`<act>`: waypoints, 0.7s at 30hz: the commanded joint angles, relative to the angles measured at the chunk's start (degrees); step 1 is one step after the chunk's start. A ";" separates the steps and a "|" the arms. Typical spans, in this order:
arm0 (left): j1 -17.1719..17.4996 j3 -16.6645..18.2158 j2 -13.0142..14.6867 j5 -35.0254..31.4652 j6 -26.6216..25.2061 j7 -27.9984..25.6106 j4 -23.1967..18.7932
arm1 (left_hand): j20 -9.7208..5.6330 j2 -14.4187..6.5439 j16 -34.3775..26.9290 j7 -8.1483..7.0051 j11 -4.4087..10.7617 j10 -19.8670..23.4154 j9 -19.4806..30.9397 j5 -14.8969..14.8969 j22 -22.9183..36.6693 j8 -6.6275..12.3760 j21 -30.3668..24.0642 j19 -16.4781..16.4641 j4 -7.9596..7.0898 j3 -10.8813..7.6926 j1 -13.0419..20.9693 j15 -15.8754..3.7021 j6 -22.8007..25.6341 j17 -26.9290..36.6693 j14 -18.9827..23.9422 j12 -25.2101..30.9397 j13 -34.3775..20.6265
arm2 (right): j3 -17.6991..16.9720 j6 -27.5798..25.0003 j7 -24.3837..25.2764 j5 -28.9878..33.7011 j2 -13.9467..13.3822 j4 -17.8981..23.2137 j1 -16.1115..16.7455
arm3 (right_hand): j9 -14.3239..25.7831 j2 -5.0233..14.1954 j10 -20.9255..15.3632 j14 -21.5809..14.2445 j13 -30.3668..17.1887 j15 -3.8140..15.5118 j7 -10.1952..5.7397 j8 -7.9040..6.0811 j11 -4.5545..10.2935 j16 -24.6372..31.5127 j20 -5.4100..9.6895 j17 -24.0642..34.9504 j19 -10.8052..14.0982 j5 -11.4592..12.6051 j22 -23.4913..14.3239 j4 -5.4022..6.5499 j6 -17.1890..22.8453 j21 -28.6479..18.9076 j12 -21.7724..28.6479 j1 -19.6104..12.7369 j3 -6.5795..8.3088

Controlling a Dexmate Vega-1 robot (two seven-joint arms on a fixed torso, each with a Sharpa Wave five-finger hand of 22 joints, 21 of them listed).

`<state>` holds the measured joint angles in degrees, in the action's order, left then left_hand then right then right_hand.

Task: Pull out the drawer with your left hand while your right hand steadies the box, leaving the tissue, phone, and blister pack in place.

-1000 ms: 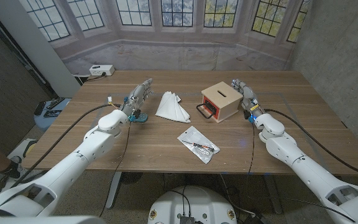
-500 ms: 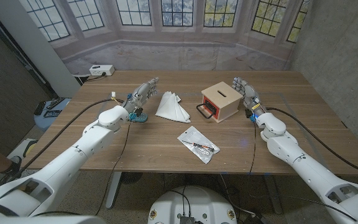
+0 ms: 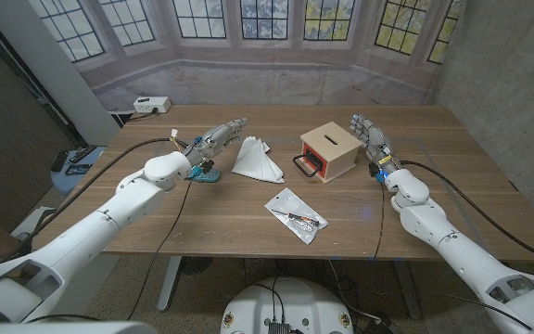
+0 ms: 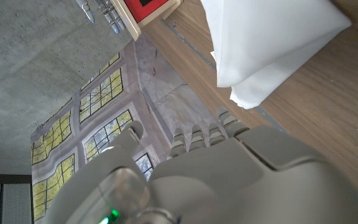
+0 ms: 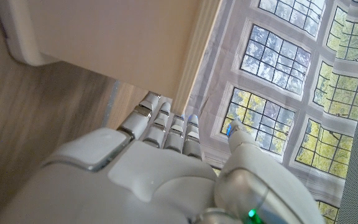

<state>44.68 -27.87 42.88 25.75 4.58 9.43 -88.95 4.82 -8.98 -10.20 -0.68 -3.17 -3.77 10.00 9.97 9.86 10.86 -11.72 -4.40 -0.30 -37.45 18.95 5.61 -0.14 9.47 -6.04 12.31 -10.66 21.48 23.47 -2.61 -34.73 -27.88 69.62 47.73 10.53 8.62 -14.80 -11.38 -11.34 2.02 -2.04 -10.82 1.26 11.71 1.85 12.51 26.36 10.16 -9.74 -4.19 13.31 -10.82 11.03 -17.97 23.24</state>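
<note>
Far left of the wooden surface point(image 3: 202, 218), the left robot hand point(image 3: 219, 139) hangs over the boards with fingers spread and straight, holding nothing, pointing toward the white tissue point(image 3: 254, 159). Under its wrist lies a small teal-and-black object point(image 3: 205, 173), perhaps the phone; too small to be sure. Nearer the front edge, middle, the blister pack point(image 3: 296, 215) lies flat, apart from everything. Right of the tissue stands the wooden box point(image 3: 328, 151), its red drawer point(image 3: 315, 166) with black handle point(image 3: 304, 167) facing front-left and looking closed. Just beside the box's right wall stands the right robot hand point(image 3: 369, 140), fingers level and pointing to the back, empty; contact with the box cannot be told. Judged step: approach, drawer not yet gripped. Next, the left must pass over the tissue without brushing it and hook the handle, while the right presses against the box.
</note>
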 commanded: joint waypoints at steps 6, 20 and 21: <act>-0.79 -2.05 3.11 -8.08 3.53 1.61 -3.04 | 0.06 -0.13 -0.20 -0.12 0.13 0.79 0.29 0.29 0.20 0.69 -0.06 -0.71 0.95 0.06 1.06 -0.20 1.57 0.11 0.83 0.41 -0.04 | -0.56 1.08 1.35 0.87 -0.82 1.22 1.36 | 0.12 0.07 -0.40 0.31 -0.07 0.98 0.25 -0.26 -0.10 0.30 -0.23 -0.13 -0.03 0.08 -0.13 -0.60 0.38 -0.28 0.32 -0.75 0.10; -1.96 -3.47 2.32 -15.50 8.41 0.84 -2.90 | 0.39 -0.14 -0.43 -0.75 1.50 3.17 0.38 0.14 0.30 1.15 -0.29 -1.82 2.13 0.61 1.70 -0.77 4.45 0.16 2.35 0.93 -0.06 | -1.13 1.88 0.27 0.41 -1.27 0.16 0.97 | 0.12 0.13 -0.43 0.47 -0.07 0.99 0.34 -0.28 -0.33 0.33 -0.16 -0.23 -0.11 0.04 -0.13 -0.96 0.44 -0.28 0.33 -1.03 0.04; -2.07 -3.56 2.31 -15.95 8.56 0.87 -2.93 | 0.38 -0.15 -0.44 -0.73 1.55 3.34 0.39 0.14 0.30 1.16 -0.29 -1.83 2.19 0.64 1.73 -0.88 4.60 0.16 2.44 0.97 -0.06 | -1.16 1.93 0.20 0.38 -1.28 0.05 0.92 | 0.12 0.14 -0.37 0.47 -0.07 1.02 0.30 -0.28 -0.24 0.34 -0.12 -0.23 -0.14 0.04 -0.13 -0.97 0.45 -0.27 0.31 -1.04 0.03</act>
<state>43.41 -30.44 45.38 14.72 10.52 10.78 -91.39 5.01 -9.29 -10.20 -1.42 -1.53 -1.11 10.28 9.97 10.02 11.53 -11.72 -5.64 1.44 -36.67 20.16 4.80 3.71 9.47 -4.17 12.74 -10.67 20.68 24.78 -1.69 -34.06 -28.86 70.45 48.84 10.53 8.70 -14.80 -11.07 -11.33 2.33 -2.05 -10.82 1.25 11.71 1.85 12.25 26.36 10.14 -9.74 -4.67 13.30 -10.81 11.03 -18.49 23.24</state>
